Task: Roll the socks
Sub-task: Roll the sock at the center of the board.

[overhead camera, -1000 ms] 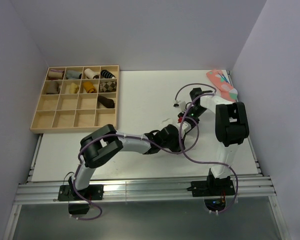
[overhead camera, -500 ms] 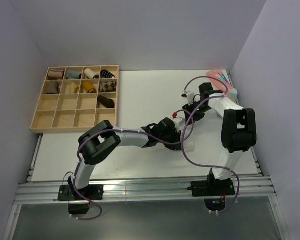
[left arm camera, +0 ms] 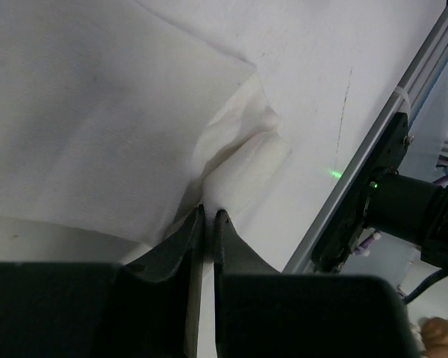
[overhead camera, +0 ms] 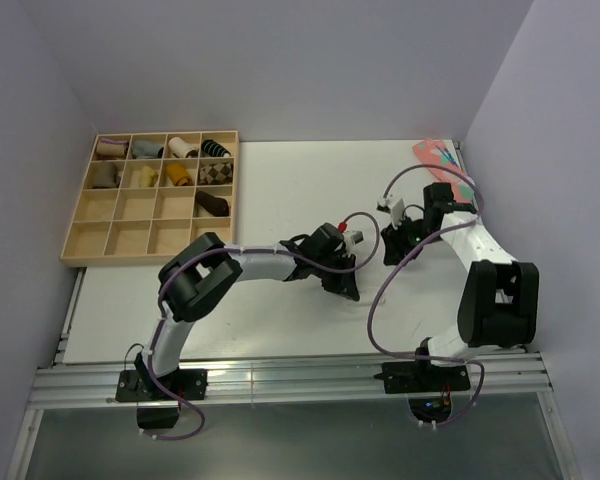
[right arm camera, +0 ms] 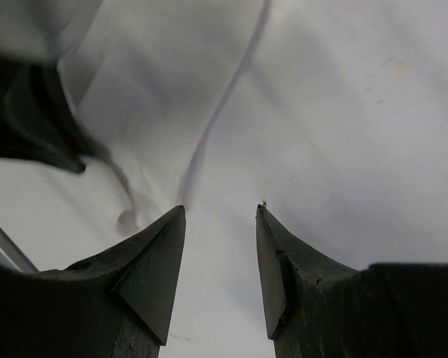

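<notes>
Pale lilac walls are closing in a white desk, and the work is happening near its middle. The left claw is pinching the white fabric socks with its fingers pressed almost together on a bunched fold. The socks are lying flat on the desk beyond the claw, white on white and hard to make out from above. The right claw is hovering to the right of the left one, apart from it, with its fingers spread and nothing between them.

Judging from this, the rolling is only getting under way: an edge is being gripped, and no tidy cylinder is showing. The next move is probably calling for the left claw to turn the pinched fold over on itself while the right claw is coming in to steady the loose cloth.

A wooden compartment tray is sitting at the far left, with a dark rolled sock and other rolls in its cells. A coral-pink dotted sock is lying in the far right corner. A purple cable is looping between the two arms and could be getting in the right claw's way.
</notes>
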`<action>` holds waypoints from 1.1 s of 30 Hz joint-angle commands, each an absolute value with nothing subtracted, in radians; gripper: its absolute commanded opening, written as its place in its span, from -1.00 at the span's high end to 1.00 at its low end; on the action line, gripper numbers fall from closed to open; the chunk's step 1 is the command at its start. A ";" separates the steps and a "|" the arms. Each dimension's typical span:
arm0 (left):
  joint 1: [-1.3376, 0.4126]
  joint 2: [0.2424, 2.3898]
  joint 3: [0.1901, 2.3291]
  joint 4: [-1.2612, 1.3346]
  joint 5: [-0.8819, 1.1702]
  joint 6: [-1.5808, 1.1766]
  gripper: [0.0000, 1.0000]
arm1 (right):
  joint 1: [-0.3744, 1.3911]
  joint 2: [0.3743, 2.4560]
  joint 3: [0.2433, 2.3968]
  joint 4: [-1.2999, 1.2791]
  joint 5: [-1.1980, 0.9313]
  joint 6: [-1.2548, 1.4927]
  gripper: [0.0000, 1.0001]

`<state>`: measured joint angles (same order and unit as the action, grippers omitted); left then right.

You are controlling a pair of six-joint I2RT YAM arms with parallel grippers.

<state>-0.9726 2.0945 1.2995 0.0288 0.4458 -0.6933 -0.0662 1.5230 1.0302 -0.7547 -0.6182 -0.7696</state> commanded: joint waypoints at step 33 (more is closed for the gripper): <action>-0.871 2.345 1.555 -0.373 0.647 -0.836 0.99 | 0.202 1.318 0.719 -0.844 -0.592 -1.359 -0.15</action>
